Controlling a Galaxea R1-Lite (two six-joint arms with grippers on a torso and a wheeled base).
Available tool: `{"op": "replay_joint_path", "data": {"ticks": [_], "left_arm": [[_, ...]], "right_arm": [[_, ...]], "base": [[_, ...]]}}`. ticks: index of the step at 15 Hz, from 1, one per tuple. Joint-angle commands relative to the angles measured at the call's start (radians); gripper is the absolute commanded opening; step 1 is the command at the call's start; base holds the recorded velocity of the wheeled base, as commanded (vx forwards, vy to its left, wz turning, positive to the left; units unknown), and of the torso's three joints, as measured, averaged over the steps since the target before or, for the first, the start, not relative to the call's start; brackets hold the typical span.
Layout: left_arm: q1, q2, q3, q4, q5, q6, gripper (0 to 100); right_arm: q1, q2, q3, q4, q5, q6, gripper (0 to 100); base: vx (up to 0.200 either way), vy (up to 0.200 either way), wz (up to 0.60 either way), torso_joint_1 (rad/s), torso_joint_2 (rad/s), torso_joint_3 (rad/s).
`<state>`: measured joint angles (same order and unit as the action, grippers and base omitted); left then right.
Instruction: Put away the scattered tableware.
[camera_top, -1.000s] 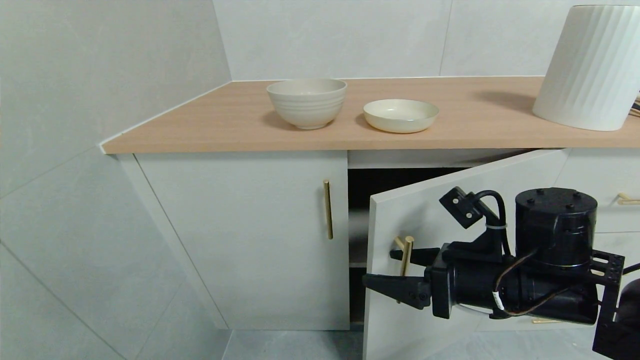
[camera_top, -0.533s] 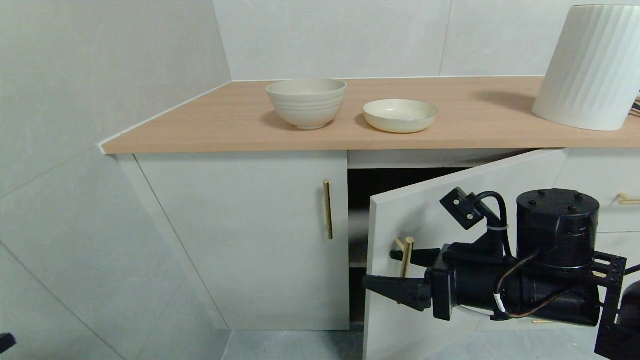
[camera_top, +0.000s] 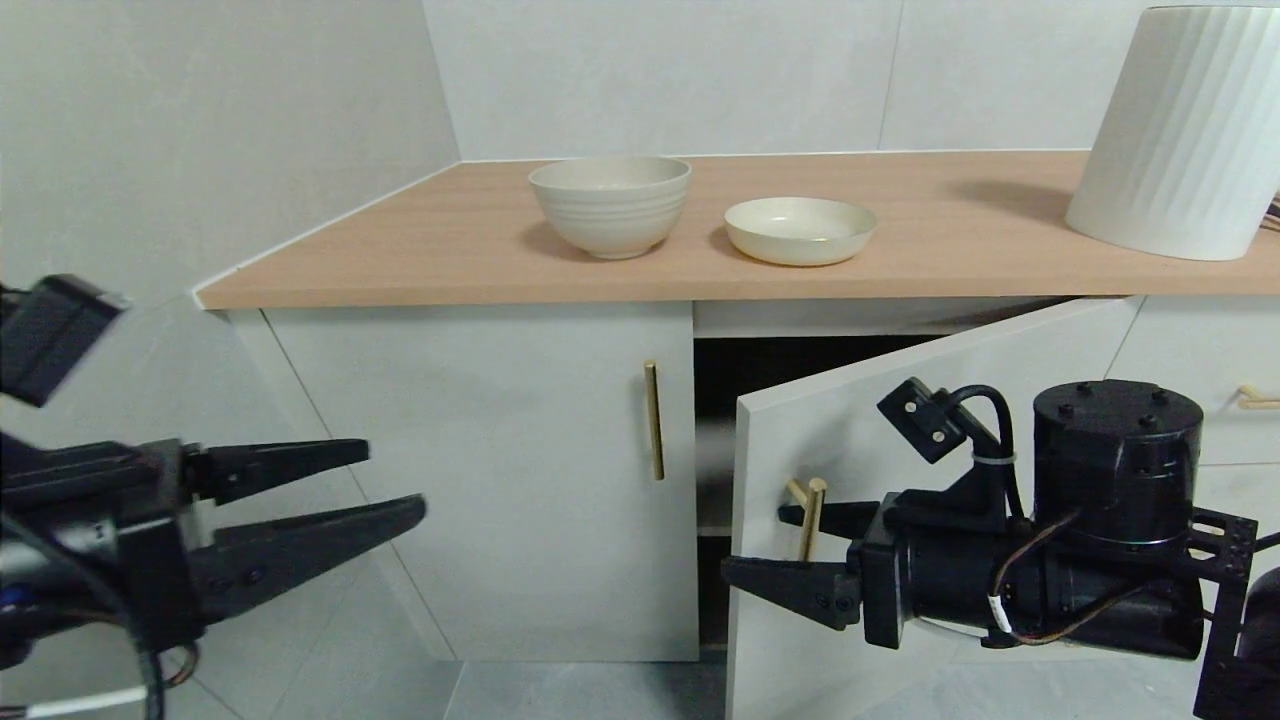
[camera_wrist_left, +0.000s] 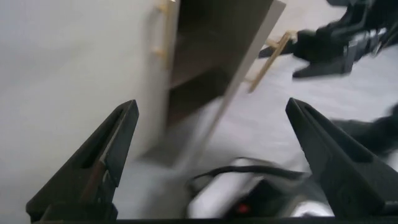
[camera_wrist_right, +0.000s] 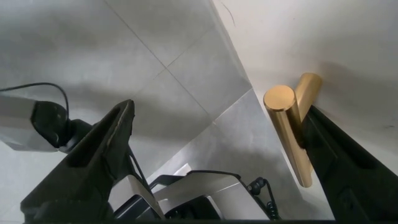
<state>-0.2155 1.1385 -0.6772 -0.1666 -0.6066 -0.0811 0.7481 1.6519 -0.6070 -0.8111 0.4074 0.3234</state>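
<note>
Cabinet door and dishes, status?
Left gripper open, empty. Right gripper open around the door handle; door ajar. Bowl and plate on the counter.

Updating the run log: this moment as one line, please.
right gripper open, door handle between fingers | cabinet door ajar | left gripper open, empty | bowl, shallow dish on countertop

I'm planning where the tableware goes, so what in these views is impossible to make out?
- Cabinet interior: head view, dark and partly hidden by the open door.
- Its shelf: left wrist view, blurred.
- White ribbed object: head view, cut off by the right edge.
- Whether the right end effector touches the door handle: unclear in head and right wrist views.
</note>
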Motion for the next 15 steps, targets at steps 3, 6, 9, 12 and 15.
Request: {"op": "replay_joint_path", "data": {"ticks": [3,6,9,12,15], "left_arm": [[-0.169,0.317,0.111,-0.323,-0.001,-0.207,100],[-0.174,0.405,0.146,-0.473,0.010,-0.232,100],[-0.203,0.471,0.153,-0.527,0.045,-0.233,100],[-0.240,0.501,0.153,-0.565,0.102,-0.235,100],[-0.245,0.503,0.154,-0.565,0.111,-0.236,0]], "right_arm": [[0.000,0.003,0.001,-0.002,0.005,0.000,100],[0.000,0.003,0.003,-0.002,0.005,0.000,100],[0.000,0.011,0.003,-0.002,0.005,0.000,100],[0.000,0.011,0.001,-0.002,0.005,0.000,100],[0.000,0.012,0.003,-0.002,0.005,0.000,100]], "base": [[0.000,0.000,0.00,0.000,0.00,0.000],[0.000,0.000,0.00,0.000,0.00,0.000],[0.000,0.000,0.00,0.000,0.00,0.000],[0.000,0.000,0.00,0.000,0.00,0.000],[0.000,0.000,0.00,0.000,0.00,0.000]]}}
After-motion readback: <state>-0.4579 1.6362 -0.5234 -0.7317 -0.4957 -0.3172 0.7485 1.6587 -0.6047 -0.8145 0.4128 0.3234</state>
